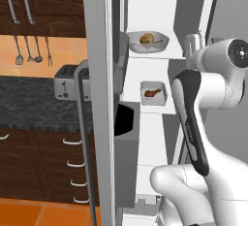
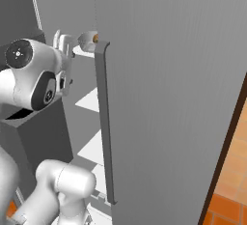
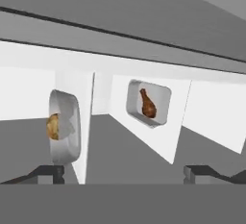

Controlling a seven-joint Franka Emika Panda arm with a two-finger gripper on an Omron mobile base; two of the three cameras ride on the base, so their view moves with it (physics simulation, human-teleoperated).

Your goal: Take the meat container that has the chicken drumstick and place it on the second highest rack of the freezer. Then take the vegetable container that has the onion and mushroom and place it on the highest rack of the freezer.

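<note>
Two white freezer racks [image 1: 154, 103], a container [image 1: 147, 41] on each

Two containers [image 1: 147, 42] – one drumstick [image 1: 152, 93], one onion [image 1: 147, 38].

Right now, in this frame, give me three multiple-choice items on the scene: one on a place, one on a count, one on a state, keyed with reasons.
1. Where does the drumstick container sit?
A. on the rack directly below the bowl's rack
B. on the stone counter
C. on the floor

2. How many containers rest on the freezer racks?
A. none
B. two
C. four

3. How is the gripper?
A. shut on the bowl
B. shut on the tray
C. open, holding nothing

Key: 1 A, the left base view shows it one shelf under the bowl. 2 B, a bowl and a tray are visible. 3 C, in the hand view the fingertips stand wide apart with nothing between.
</note>
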